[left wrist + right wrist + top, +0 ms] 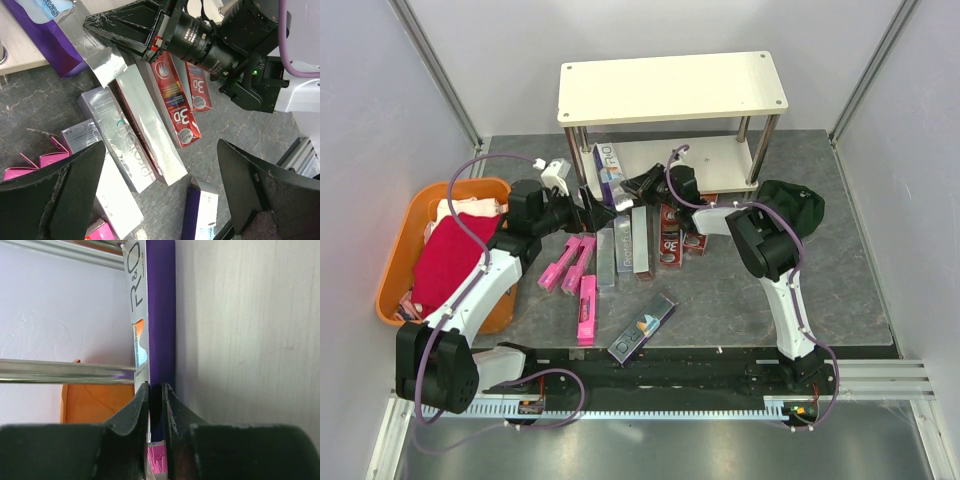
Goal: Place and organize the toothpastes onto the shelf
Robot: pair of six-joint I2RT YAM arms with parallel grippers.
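Closest to the lens, bolted side by side at the near edge of the bench (740,300): two arm bases (800,368). Just beyond, near the middle of that edge, a purple-and-white box (643,328) lying slantwise and apart from the rest.

Further in, a loose row of toothpastes flat on the bench. Left of centre, three pink boxes (580,262). Beside them, silver-grey boxes (606,255) (150,132). Then red boxes (668,240) (175,107) marked "3D", nearest the chrome legs (768,150).

Against the middle of the far edge, the shelf (670,88), with two cream boards on four legs.

Reaching in under the top board, the right gripper (638,185) (155,390), clenched on the end of a purple-and-white box (608,165) (160,315). Box resting on the left end of the lower board (715,160), broad side touching the board surface.

Hovering by the silver-grey and pink boxes, the left gripper (585,207) (161,150). Jaws spread wide, grasping nothing, with both dark fingers (75,190) framing the boxes below in the wrist view.

Along the left edge, an orange basket (400,250) with a red cloth (445,262) heaped inside.
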